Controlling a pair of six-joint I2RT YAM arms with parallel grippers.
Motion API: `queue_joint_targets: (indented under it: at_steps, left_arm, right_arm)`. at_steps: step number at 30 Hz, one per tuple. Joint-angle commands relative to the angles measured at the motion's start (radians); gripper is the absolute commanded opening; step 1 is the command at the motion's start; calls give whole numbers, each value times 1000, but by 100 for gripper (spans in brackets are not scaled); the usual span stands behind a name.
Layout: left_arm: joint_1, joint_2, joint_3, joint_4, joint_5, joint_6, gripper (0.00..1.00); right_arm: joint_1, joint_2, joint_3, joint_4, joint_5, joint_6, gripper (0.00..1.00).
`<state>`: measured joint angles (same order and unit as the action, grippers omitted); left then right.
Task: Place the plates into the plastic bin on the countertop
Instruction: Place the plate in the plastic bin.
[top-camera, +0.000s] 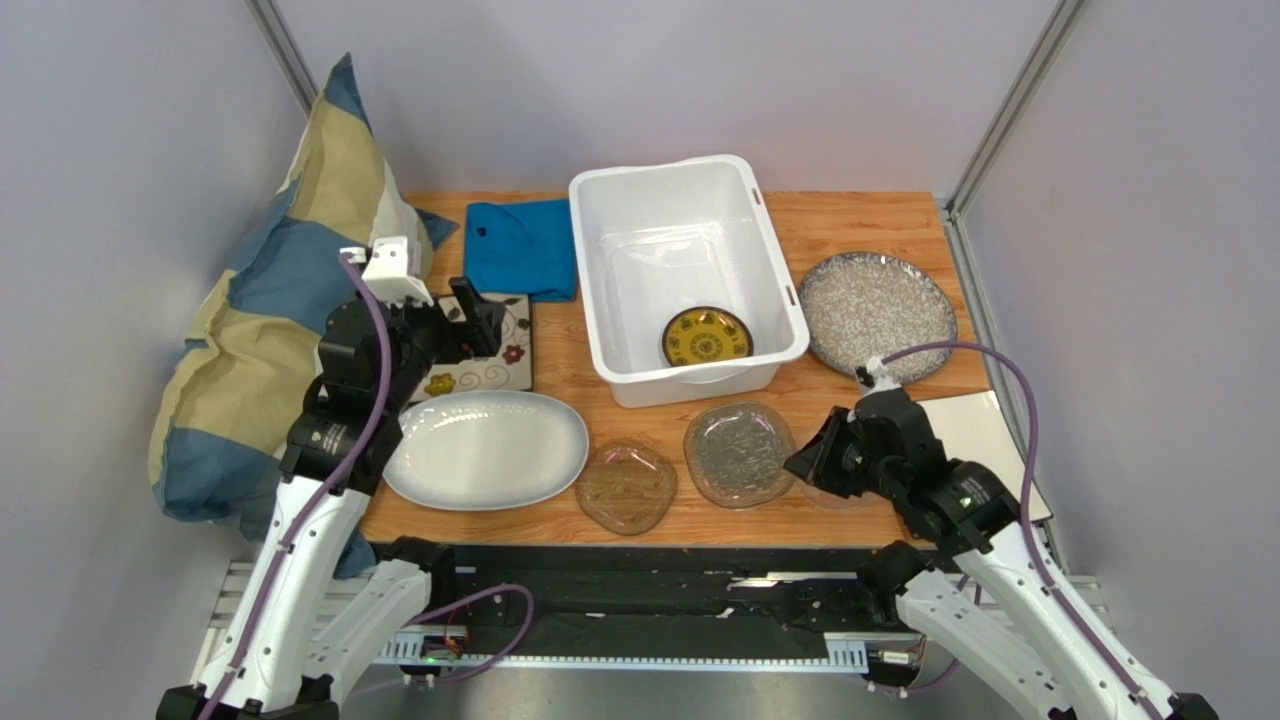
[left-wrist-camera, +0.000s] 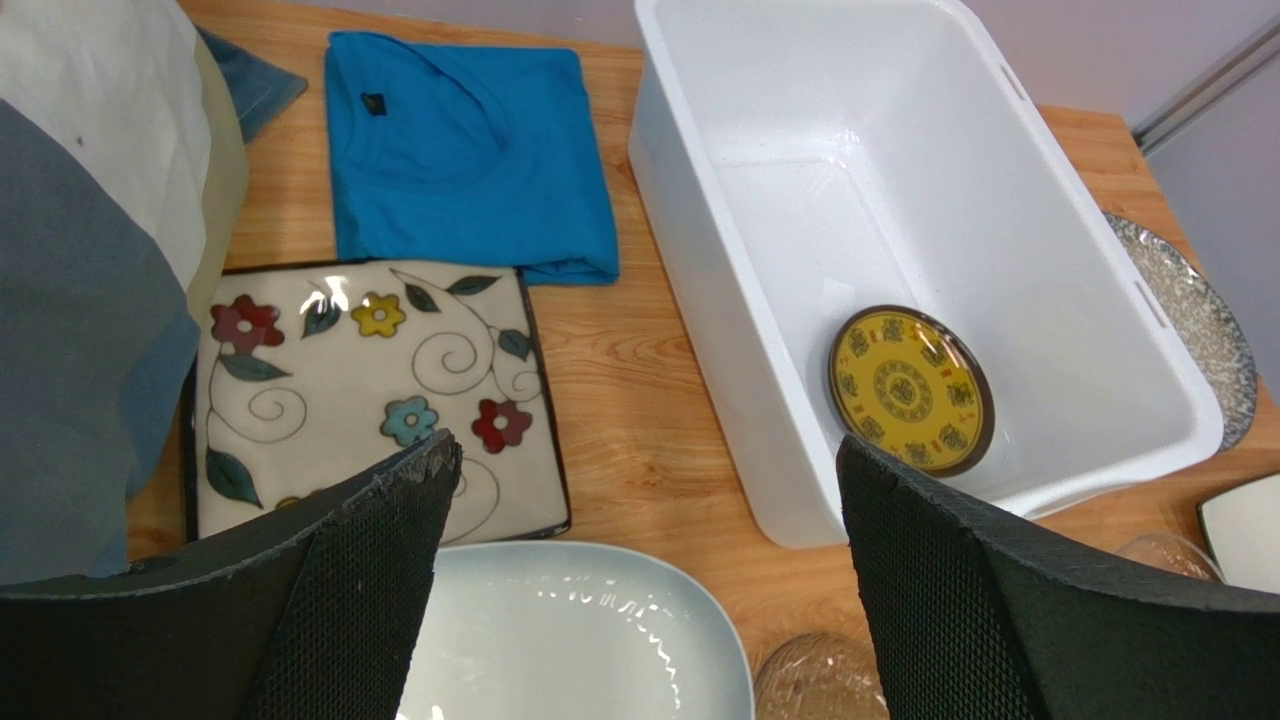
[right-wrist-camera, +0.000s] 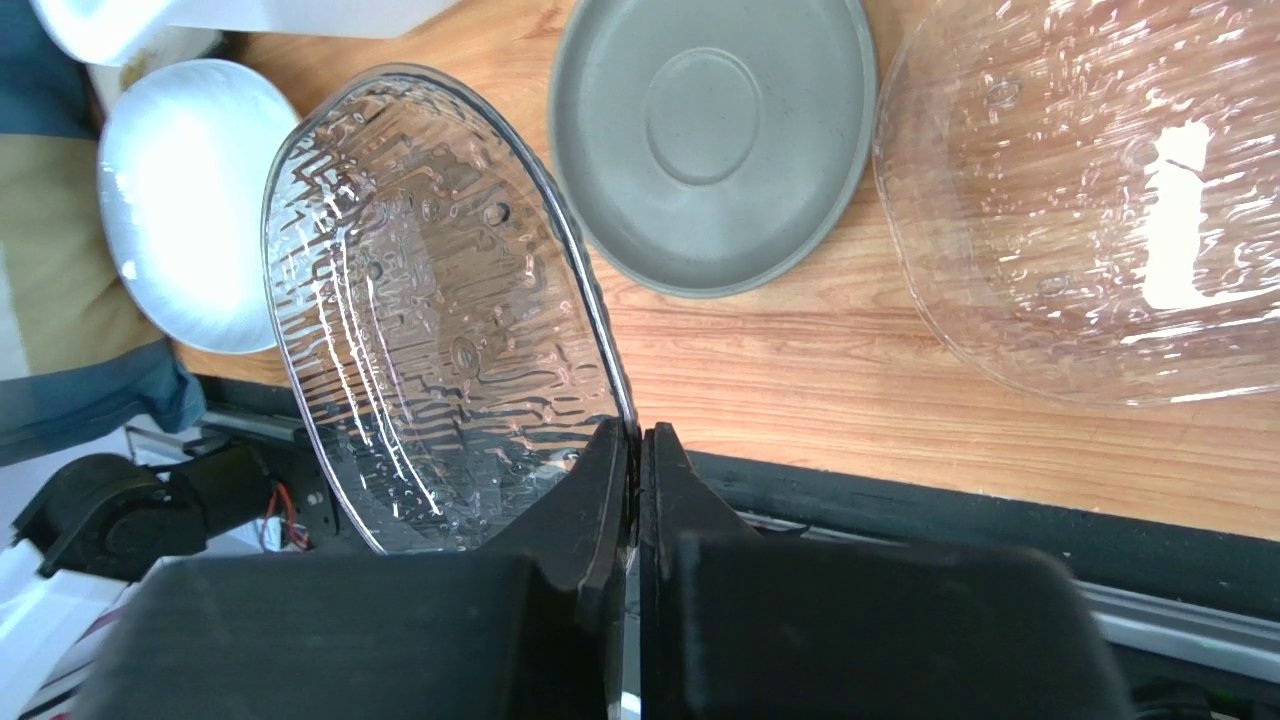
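Note:
My right gripper (right-wrist-camera: 634, 435) is shut on the rim of a clear textured glass plate (right-wrist-camera: 436, 300), which is tilted up off the countertop (right-wrist-camera: 842, 360) near its front edge. A small grey plate (right-wrist-camera: 714, 143) and another glass plate (right-wrist-camera: 1097, 195) lie flat beside it. The plastic bin (top-camera: 616, 270) stands at the back centre with a yellow round plate (top-camera: 706, 336) inside. My left gripper (left-wrist-camera: 646, 455) hangs open and empty above the floral square plate (left-wrist-camera: 361, 390) and the white oval platter (left-wrist-camera: 586, 638). A grey-speckled round plate (top-camera: 876, 312) lies right of the bin.
A folded blue cloth (top-camera: 522, 248) lies left of the bin. A blue and beige pillow (top-camera: 263, 315) leans over the left table edge. An amber-looking glass plate (top-camera: 627, 486) sits at the front centre, and a white square plate (top-camera: 984, 428) lies at the right edge.

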<state>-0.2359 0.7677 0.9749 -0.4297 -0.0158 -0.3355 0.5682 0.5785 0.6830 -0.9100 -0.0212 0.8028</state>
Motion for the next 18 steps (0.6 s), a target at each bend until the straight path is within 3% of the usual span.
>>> queue_joint_targets:
  at_steps: [1, 7, 14, 18]
  left_arm:
    - [-2, -15, 7, 23, 8, -14, 99]
    - [-2, -18, 4, 28, 20, -17, 99]
    - [-2, -19, 4, 29, 33, -20, 99]
    - [-3, -25, 5, 25, 30, -16, 99]
  right_arm:
    - [4, -28, 127, -17, 62, -62, 0]
    - [4, 130, 344, 140, 199, -186, 0]
    - [-5, 516, 594, 344, 293, -376, 0]
    - [-57, 746, 722, 401, 264, -422, 0]
